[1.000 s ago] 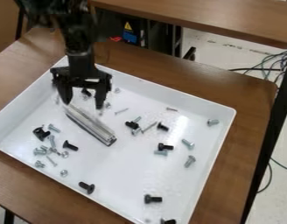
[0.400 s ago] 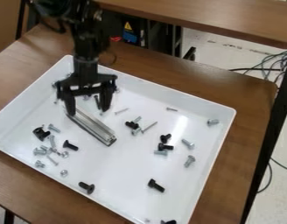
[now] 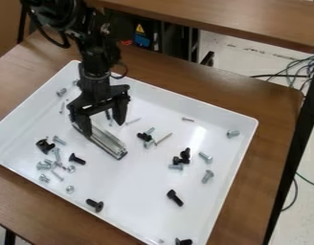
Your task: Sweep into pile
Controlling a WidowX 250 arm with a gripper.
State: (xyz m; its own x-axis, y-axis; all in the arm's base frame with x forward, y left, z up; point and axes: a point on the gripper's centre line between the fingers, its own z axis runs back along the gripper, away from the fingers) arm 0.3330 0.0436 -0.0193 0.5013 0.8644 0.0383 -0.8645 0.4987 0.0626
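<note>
One arm (image 3: 95,60) slants down over the white tray (image 3: 143,206) — gripper (image 3: 103,128) tilted near the metal bar (image 3: 109,143) — jaws spread apart

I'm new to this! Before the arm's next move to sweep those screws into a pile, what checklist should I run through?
1. Pincer over the tray: ok.
2. Pincer open: ok, its two sides are apart.
3. Bar lying in the tray: ok.
4. Pincer clear of the bar: cannot tell; one side overlaps it in the picture, but contact is unclear.
5. Screws gathered into one pile: not ok, they are scattered about the tray.
</note>
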